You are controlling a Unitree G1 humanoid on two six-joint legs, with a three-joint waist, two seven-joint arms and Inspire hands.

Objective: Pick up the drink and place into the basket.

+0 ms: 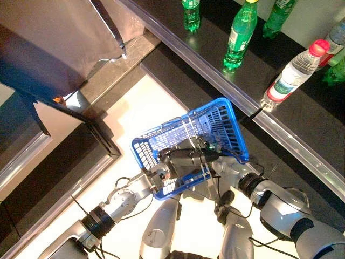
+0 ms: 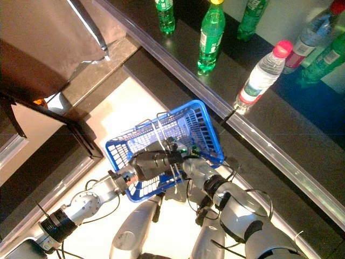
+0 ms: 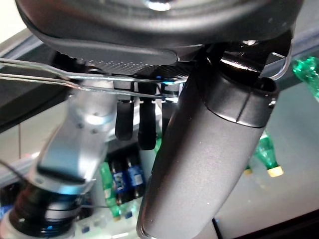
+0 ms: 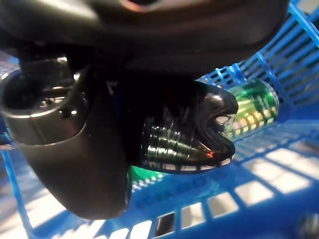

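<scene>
I see left hand (image 1: pixel 161 175) clamped on metal handles of blue plastic basket (image 1: pixel 226 121); right hand (image 4: pixel 164 134) inside basket, clamped on green drink bottle (image 4: pixel 251 107).

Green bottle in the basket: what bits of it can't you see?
- Right wrist view: right hand covers most of the green bottle; cap hidden.
- Eye views: left hand on the handles hides the bottle inside the basket.
- Whether it rests on the basket: unclear.

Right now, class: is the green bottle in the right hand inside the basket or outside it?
Inside: the right wrist view shows the green bottle held by the right hand with blue basket mesh around it.
</scene>
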